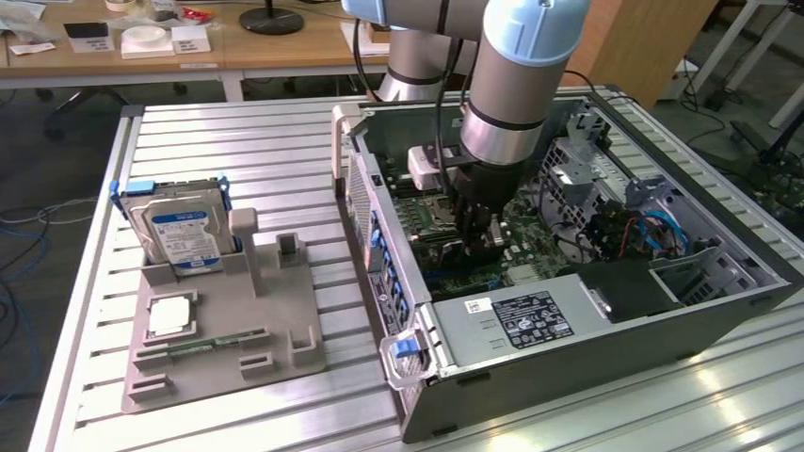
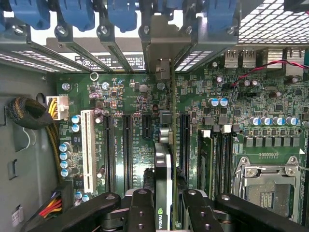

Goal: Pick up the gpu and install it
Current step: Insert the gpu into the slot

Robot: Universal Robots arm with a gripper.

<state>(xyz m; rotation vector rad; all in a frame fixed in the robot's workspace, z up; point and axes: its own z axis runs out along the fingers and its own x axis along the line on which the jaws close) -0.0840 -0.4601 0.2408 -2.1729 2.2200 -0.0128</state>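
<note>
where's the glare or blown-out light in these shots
Exterior view: bright glare streaks on the slatted table near the computer case. Wrist view: backlight blows out behind the blue slot clips; the gpu, gripped edge-on, and the motherboard are evenly lit.

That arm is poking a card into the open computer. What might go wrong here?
1. The gpu, held edge-on in the gripper, stands among several parallel black slots; slightly off line, it could miss its slot or jam.
2. Its metal bracket end must meet the rear case opening, or it may catch.
3. Capacitors and loose cables sit nearby; a sideways slip might knock them.
</note>
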